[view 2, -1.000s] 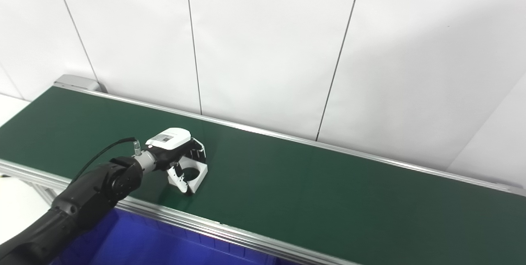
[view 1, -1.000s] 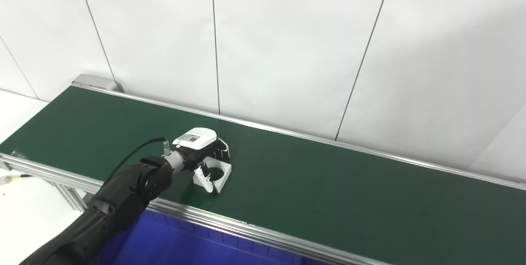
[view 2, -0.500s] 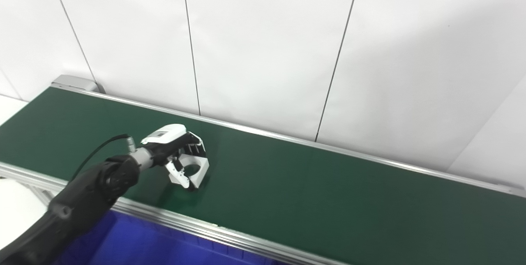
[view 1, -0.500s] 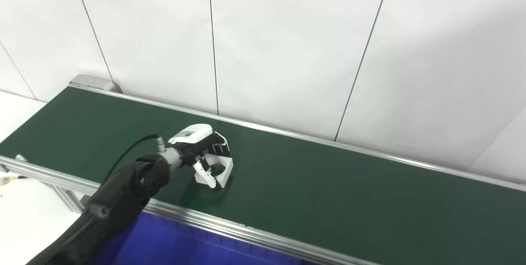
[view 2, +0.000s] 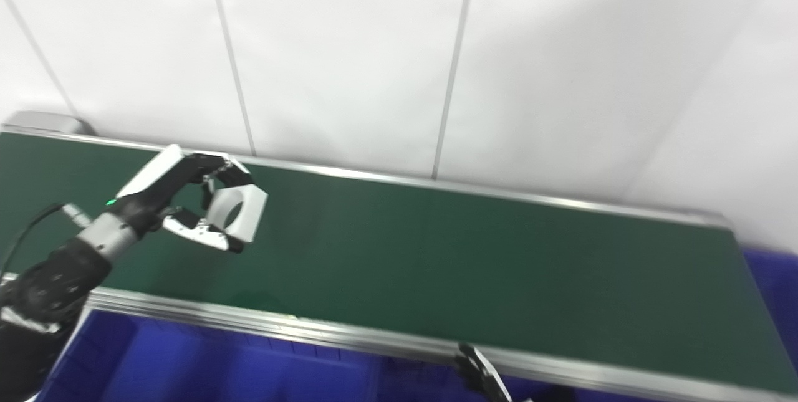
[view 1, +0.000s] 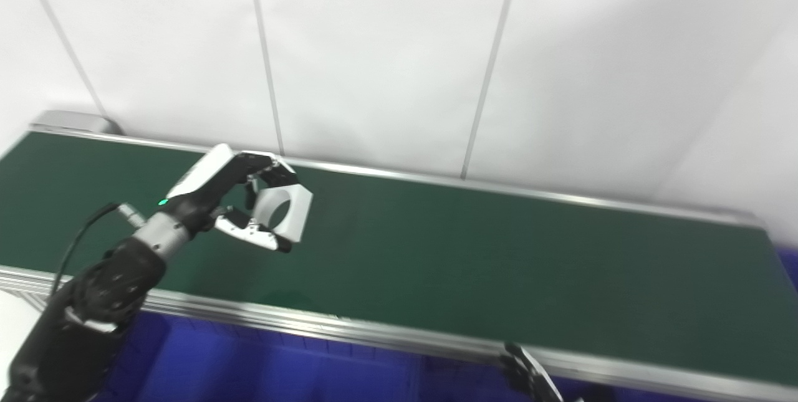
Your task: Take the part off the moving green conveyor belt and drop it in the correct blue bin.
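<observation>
Left eye view: left hand (view 1: 215,199) holds white part (view 1: 283,213) with round hole, fingers (view 1: 252,237) pinching it, lifted above green belt (view 1: 474,252). Part sits at 9 o'clock of frame, tilted, hole facing camera. Blue bin (view 1: 249,368) below belt's near rail at 6 o'clock. Right hand (view 1: 530,380) barely visible at 5 o'clock edge; cannot tell finger state.

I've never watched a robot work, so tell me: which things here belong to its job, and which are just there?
Job:
left hand
white plastic block with a round hole, held above the belt
green conveyor belt
blue bin

Just there:
right hand, waiting low
white panelled wall
</observation>
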Robot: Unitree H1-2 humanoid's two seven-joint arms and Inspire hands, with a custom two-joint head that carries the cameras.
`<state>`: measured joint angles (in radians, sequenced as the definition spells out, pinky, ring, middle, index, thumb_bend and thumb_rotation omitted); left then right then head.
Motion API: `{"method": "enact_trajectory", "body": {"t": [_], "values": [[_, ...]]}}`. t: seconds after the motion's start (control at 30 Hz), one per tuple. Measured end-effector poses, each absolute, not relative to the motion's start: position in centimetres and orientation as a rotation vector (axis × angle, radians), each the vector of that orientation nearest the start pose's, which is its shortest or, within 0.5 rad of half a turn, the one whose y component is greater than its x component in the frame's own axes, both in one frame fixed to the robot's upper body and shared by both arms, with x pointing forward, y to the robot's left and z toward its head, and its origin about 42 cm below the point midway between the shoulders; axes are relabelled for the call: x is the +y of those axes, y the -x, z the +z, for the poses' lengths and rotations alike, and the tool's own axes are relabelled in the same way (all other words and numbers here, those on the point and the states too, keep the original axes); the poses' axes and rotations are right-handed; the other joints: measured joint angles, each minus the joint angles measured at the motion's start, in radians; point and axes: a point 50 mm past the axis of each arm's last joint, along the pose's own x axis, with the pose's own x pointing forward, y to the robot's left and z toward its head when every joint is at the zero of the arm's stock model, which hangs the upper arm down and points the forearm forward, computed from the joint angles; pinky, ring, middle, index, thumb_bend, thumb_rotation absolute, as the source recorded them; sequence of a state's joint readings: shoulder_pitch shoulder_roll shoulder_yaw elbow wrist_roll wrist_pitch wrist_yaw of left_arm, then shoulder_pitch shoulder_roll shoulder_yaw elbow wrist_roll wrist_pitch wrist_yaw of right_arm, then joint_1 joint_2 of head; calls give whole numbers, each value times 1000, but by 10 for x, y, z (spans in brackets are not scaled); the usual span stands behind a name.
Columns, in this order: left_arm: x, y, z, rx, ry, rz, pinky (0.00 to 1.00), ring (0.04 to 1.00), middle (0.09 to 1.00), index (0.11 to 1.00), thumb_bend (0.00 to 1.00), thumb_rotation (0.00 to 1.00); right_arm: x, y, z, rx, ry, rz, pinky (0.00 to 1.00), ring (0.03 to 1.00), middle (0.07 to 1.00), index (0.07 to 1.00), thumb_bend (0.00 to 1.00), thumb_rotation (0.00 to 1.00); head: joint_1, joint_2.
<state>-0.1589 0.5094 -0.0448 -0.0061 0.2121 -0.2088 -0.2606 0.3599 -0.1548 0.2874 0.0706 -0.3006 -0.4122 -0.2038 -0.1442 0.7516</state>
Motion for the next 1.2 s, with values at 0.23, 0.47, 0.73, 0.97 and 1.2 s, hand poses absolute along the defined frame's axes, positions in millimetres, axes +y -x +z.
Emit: {"method": "enact_trajectory", "body": {"t": [0.23,0.47,0.73,0.97,1.2], "values": [[313,-310,179,-342,-699,-389,254,373,463,537,490,0,-195,-139,30,-41,323,155,775,785,828,878,885,468,-57,48],[296,-289,170,-326,-640,-436,240,364,461,538,489,0,-194,-142,37,-58,328,152,762,781,827,877,896,469,-69,72],[284,-248,124,-186,-585,-511,290,391,481,528,493,0,-193,-143,39,-59,327,145,761,778,816,867,904,467,-61,89],[274,-222,88,-59,-582,-593,326,413,497,502,496,0,-192,-143,41,-64,316,134,732,774,809,859,897,449,-51,109],[268,-214,78,26,-620,-643,371,435,498,493,497,0,-194,-144,45,-75,316,121,735,771,800,856,884,438,-46,112]]}}
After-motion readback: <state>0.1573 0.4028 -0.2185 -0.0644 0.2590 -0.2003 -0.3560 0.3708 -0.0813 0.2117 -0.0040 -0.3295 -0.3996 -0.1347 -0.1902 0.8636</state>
